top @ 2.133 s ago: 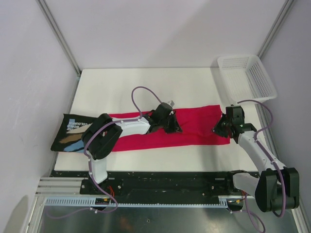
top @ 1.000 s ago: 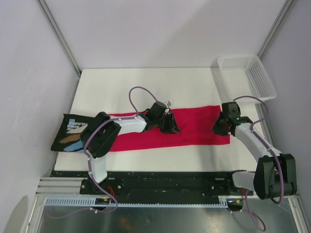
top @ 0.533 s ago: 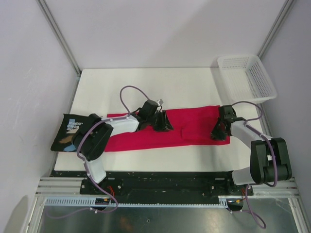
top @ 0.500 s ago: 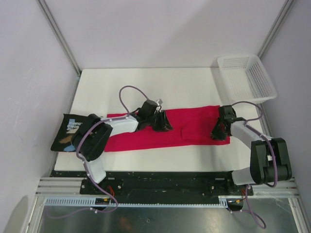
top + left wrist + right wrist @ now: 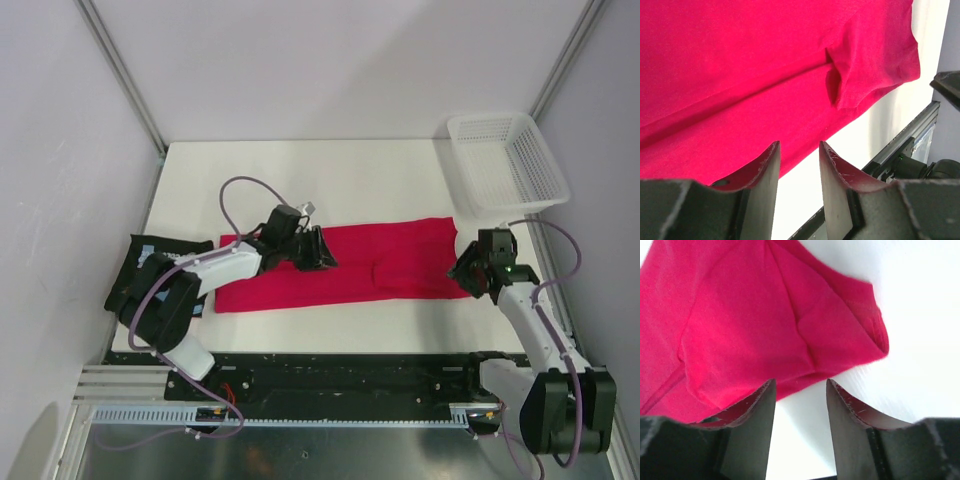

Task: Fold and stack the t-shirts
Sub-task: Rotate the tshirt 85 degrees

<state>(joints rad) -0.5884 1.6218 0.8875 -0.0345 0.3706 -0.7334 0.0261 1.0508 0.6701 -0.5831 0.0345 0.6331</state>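
The crimson-pink t-shirt lies folded in a long strip across the table's middle, with a small crease near its centre. My left gripper hovers over the strip's left half. In the left wrist view it is open and empty above the shirt's near edge. My right gripper sits just off the strip's right end. The right wrist view shows it open, with nothing between the fingers and the shirt's corner beyond the tips. The black t-shirt lies at the far left, mostly hidden by my left arm.
A white mesh basket stands at the back right corner of the white table. The table's near edge and a black rail run just below the shirt.
My left gripper slid left along the crimson shirt. My right gripper opened, let go of the shirt's right end and drew back to the right.
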